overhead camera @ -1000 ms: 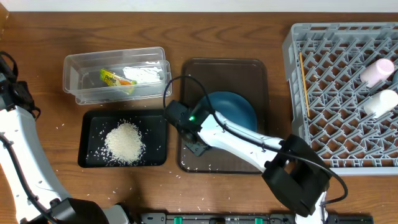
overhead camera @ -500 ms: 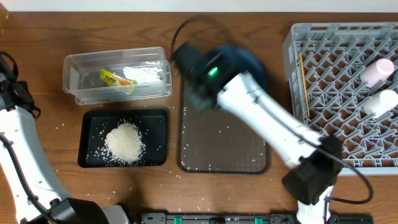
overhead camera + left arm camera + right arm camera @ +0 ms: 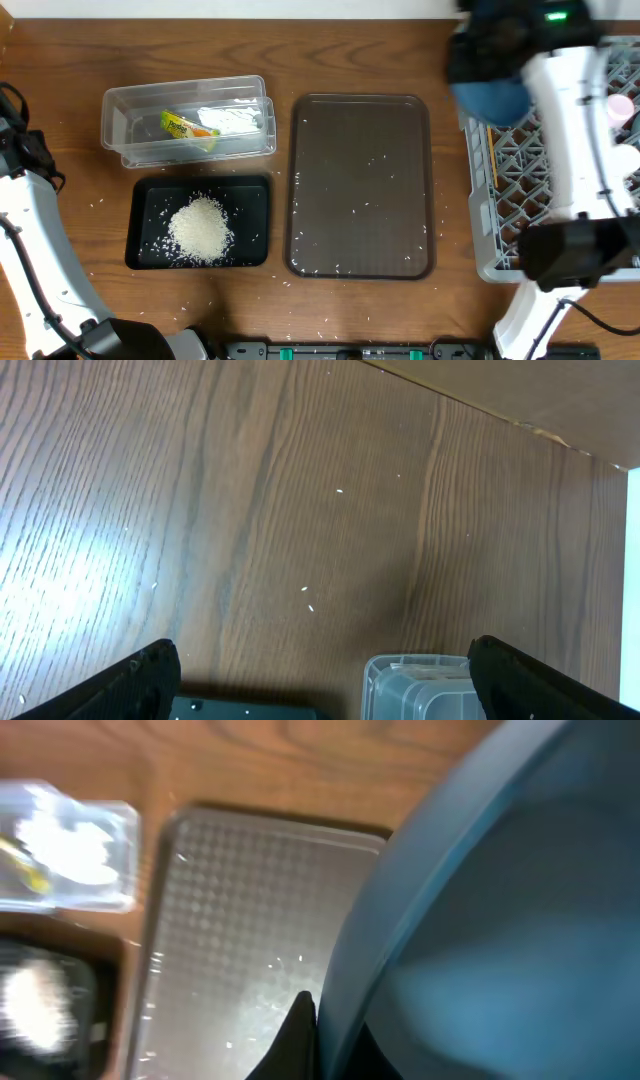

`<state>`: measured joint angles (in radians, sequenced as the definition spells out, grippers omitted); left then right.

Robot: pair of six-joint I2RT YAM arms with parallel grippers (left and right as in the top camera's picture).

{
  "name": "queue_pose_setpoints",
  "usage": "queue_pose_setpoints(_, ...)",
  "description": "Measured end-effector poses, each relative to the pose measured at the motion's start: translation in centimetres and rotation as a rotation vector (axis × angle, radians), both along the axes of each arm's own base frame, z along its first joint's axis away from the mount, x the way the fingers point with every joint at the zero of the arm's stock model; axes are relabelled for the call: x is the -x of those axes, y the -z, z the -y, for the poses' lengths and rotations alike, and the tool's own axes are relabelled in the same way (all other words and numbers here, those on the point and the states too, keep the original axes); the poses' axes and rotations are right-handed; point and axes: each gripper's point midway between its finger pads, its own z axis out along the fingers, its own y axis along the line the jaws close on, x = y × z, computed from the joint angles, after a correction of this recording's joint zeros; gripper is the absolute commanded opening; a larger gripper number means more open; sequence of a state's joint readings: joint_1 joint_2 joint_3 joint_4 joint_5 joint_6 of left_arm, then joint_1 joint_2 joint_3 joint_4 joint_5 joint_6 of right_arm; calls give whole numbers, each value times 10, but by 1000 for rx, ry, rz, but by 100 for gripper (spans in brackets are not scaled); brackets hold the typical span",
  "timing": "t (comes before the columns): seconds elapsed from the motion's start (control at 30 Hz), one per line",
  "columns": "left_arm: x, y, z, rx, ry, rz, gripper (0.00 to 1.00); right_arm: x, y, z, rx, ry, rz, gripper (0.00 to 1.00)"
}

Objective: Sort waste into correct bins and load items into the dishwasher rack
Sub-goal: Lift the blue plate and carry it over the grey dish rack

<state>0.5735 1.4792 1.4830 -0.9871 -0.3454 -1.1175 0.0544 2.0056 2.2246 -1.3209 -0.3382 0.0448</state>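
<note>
My right gripper (image 3: 480, 62) is shut on the rim of the large dark-blue bowl (image 3: 493, 97) and holds it in the air at the left wall of the grey dishwasher rack (image 3: 480, 185). In the right wrist view the bowl (image 3: 500, 920) fills the right side, with my right gripper (image 3: 312, 1040) pinching its rim. The pink cup (image 3: 622, 105) and chopsticks (image 3: 490, 140) lie in the rack; the white cup is partly hidden by the arm. The clear tub (image 3: 186, 122) holds the napkin (image 3: 232, 118) and yellow-green wrapper (image 3: 186, 128). The black tray (image 3: 145, 228) holds the rice pile (image 3: 200, 228). My left gripper (image 3: 320, 690) is open over the table.
The brown serving tray (image 3: 362, 185) lies in the middle with a few stray rice grains on it. Loose grains are scattered on the wooden table. The left arm (image 3: 30, 230) runs along the table's left edge.
My right arm has lifted the dark-blue bowl off the brown tray and swung it up and to the right, to the rack's left wall. The left arm has not moved.
</note>
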Motion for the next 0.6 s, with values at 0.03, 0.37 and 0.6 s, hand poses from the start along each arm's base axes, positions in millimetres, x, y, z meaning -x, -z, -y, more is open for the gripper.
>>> queue_pose_setpoints(0.03, 0, 0, 0, 0, 0, 0, 95, -2, -3, 10, -43, 4, 6, 1)
queue_pose_setpoints(0.37, 0, 0, 0, 0, 0, 0, 95, -8, -54, 86, -488, -89, 242, 1)
queue_pose_setpoints(0.6, 0, 0, 0, 0, 0, 0, 95, -12, -33, 78, -653, -173, 288, 1)
